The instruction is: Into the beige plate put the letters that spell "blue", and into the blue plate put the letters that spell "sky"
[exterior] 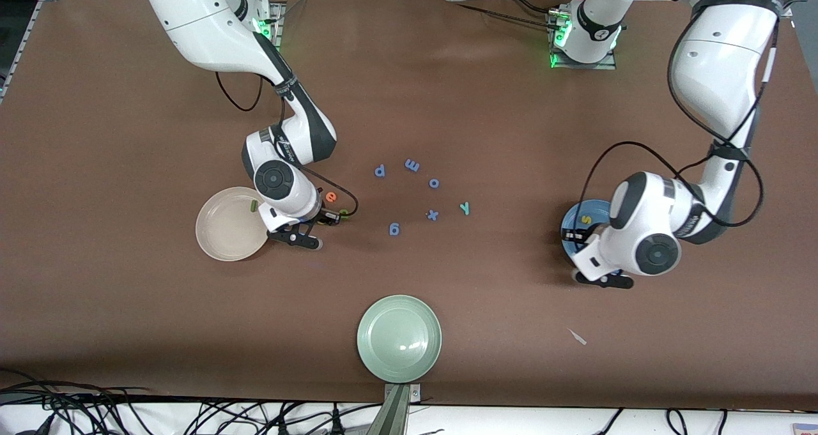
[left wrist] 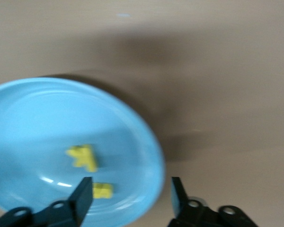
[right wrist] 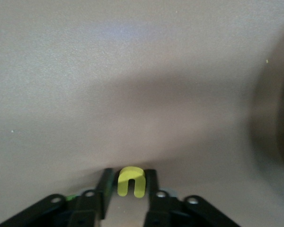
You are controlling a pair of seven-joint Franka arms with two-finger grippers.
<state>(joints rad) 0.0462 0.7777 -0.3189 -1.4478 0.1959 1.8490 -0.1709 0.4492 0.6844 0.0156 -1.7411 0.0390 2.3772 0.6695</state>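
My right gripper [exterior: 337, 216] is low on the table beside the beige plate [exterior: 220, 234], its fingers closing on a yellow "u" [right wrist: 131, 181] that rests on the table. An orange "e" [exterior: 331, 197] lies close by. A dark green "l" [exterior: 254, 205] lies in the beige plate. My left gripper [left wrist: 131, 185] hangs open over the rim of the blue plate [left wrist: 33, 118], holding nothing. Two yellow letters lie in that plate, a "k" [left wrist: 84, 157] and an "s" [left wrist: 103, 190]. The teal "y" [exterior: 465, 208] sits on the table mid-way between the arms.
Blue letters lie mid-table: "p" [exterior: 379, 170], "m" [exterior: 412, 165], "o" [exterior: 434, 183], "x" [exterior: 432, 214], "g" [exterior: 394, 229]. A pale green plate [exterior: 399, 338] stands nearer the front camera. A small white scrap [exterior: 578, 337] lies near the left arm's end.
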